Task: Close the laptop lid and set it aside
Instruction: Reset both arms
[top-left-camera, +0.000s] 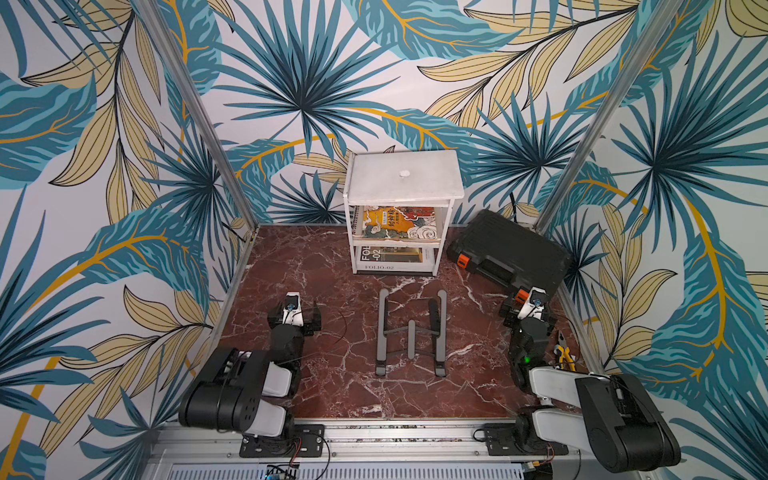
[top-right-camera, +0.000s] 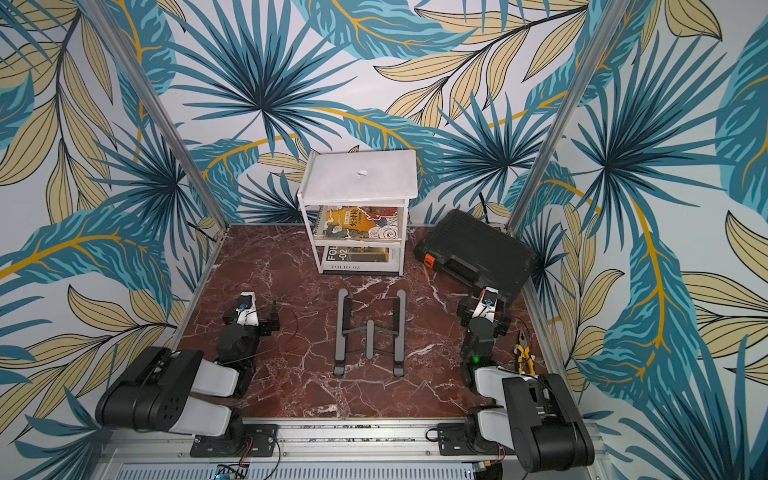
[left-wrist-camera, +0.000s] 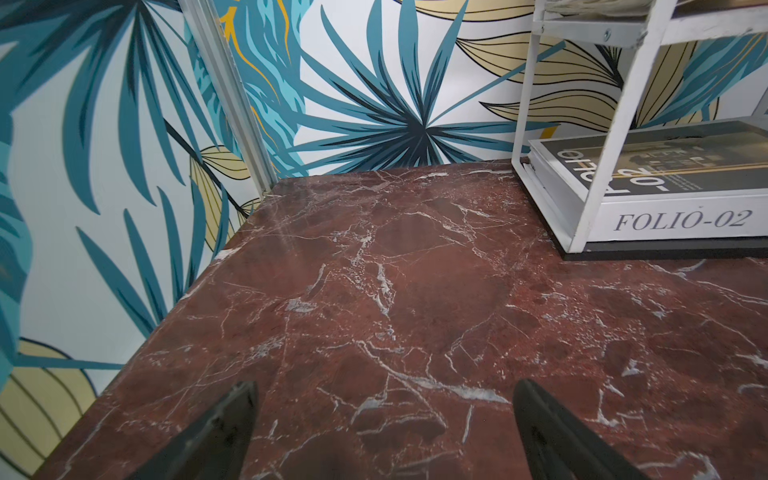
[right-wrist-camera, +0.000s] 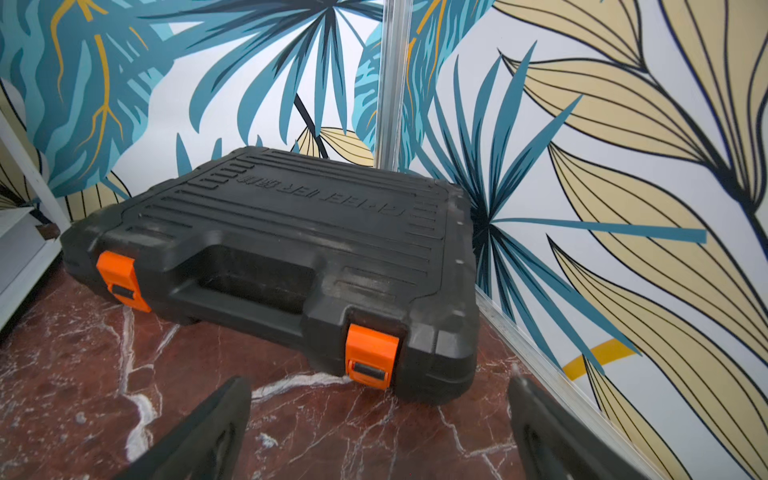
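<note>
1. left wrist view: left claw (left-wrist-camera: 384, 415) jaws apart, empty; right claw (right-wrist-camera: 380, 415) likewise.
2. laptop (top-left-camera: 405, 178) lies shut atop the far white shelf (top-left-camera: 399, 203).
3. likely stiff, slippery, heavyish; grip its side edges.

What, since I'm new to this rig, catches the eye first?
The loud leaf wallpaper covers the walls. At the back of the red marble table stands a white shelf with the closed laptop lying on top. An empty grey stand sits mid-table and a black case with orange latches at back right.
</note>
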